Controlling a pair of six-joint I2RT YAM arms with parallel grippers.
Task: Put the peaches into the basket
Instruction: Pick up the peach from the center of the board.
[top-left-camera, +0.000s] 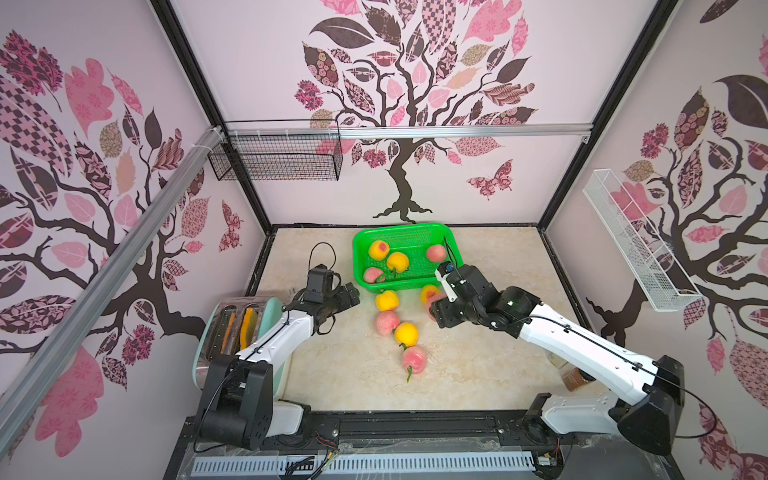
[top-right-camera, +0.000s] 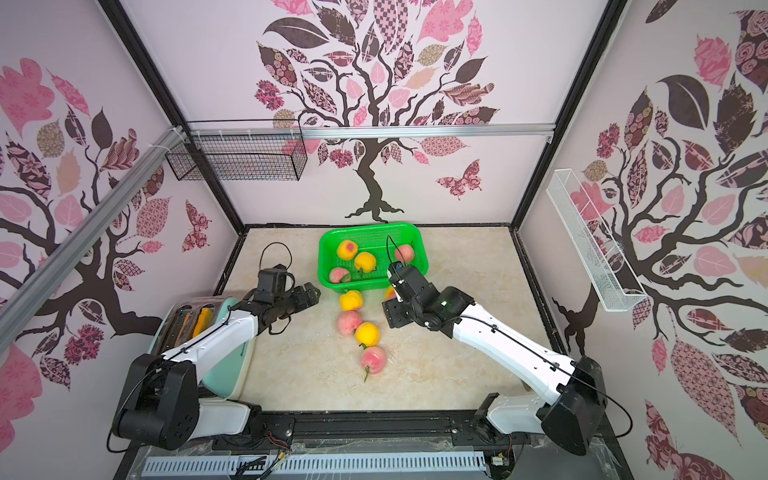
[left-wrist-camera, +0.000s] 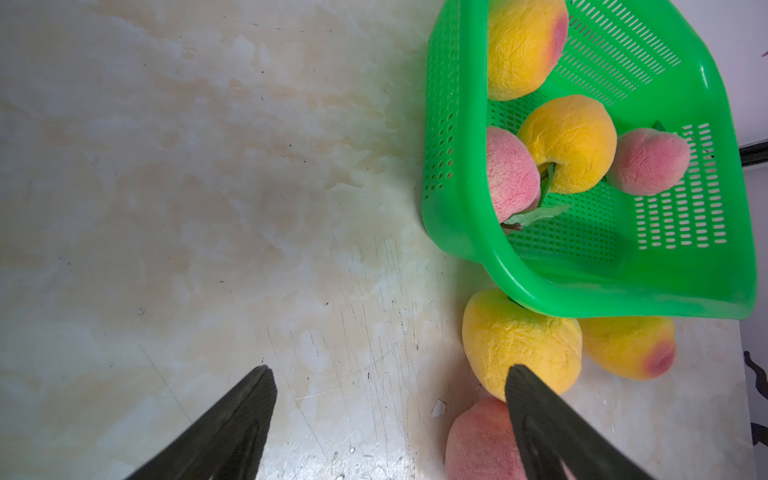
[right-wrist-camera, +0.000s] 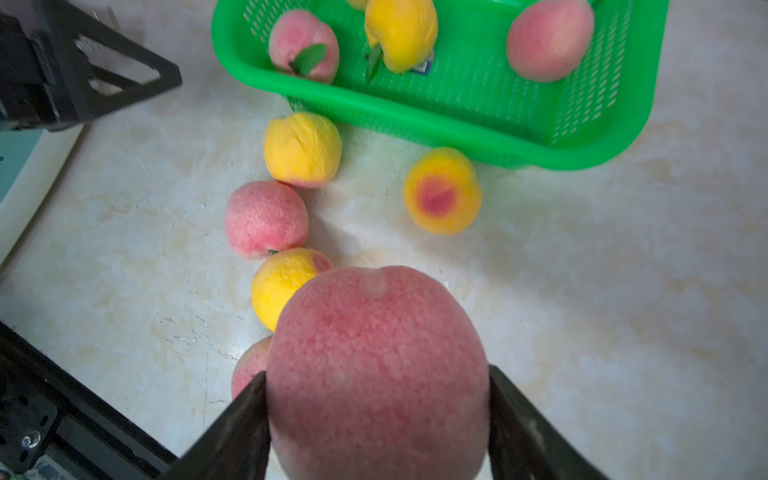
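- The right jaws are clenched on a pink fruit, the held peach (right-wrist-camera: 376, 374), one side pressed on each flank. They hang just near of the basket's near-right corner, and the fruit looks clear of the surface. The left jaws stand released and wide with nothing between them, over bare marble left of the loose fruit.
- The surface (top-left-camera: 519, 266), pale and marbled, carries everything. A mint toaster (top-left-camera: 199, 357) sits at its near-left edge, well apart from the work.
- The basket (top-left-camera: 358, 262) stands at far centre. It holds four peaches: two yellow ones (top-left-camera: 379, 249) side by side toward its left, a pink one (top-left-camera: 373, 275) in the near-left corner, and a pink one (top-left-camera: 435, 252) on the right. The floor between them looks free.
- Five peaches lie loose. A chain of four runs from the basket's near wall toward the near edge, from a yellow one (top-left-camera: 387, 300) to a pink end peach (top-left-camera: 414, 360). A red-spotted peach (right-wrist-camera: 442, 197) lies alone just near of the basket, partly under the right arm in both top views.
- The step in hand seems to be the carry of the grasped fruit. The next move calls for height enough to clear the near rim, travel toward the far side over the free floor, then release. The red-spotted peach under the path is best left unbumped.
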